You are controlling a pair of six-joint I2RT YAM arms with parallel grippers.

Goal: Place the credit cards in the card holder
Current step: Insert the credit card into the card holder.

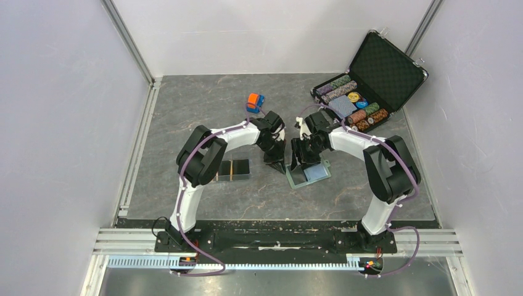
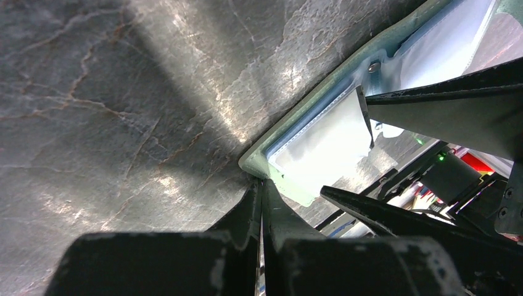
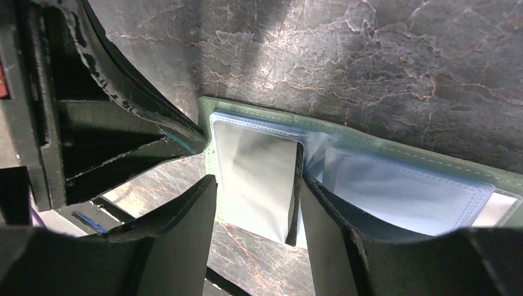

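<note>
The task is in its early-to-middle part, by my reading. One credit card (image 3: pixel 253 161) is at the card holder (image 3: pixel 395 151), and the rest wait in the clear tray (image 1: pixel 234 169). The tray sits left of the middle, toward the near edge of the tabletop (image 1: pixel 185 111), and both orange-gold and dark cards show in it. I cannot tell whether any other pocket already has a card in it.

The card holder lies open and flat near the middle of the tabletop, a little toward the near edge. It has a sage-green rim and pale blue lining with stitched clear pockets.

The right gripper (image 1: pixel 300 161) has its fingers (image 3: pixel 330 237) part open over the card, one of them at its exposed edge. The card is glossy, mirrors the light, and has a dark edge. Its trailing end is at the mouth of the pocket by the holder's corner, and most of it seems to be inside.

The left gripper (image 1: pixel 275 163) has its fingers (image 2: pixel 247 216) pressed together, and their tip bears on that same corner, apparently pinning the holder down.

What is left is to seat this card fully and then bring over those in the tray.
</note>
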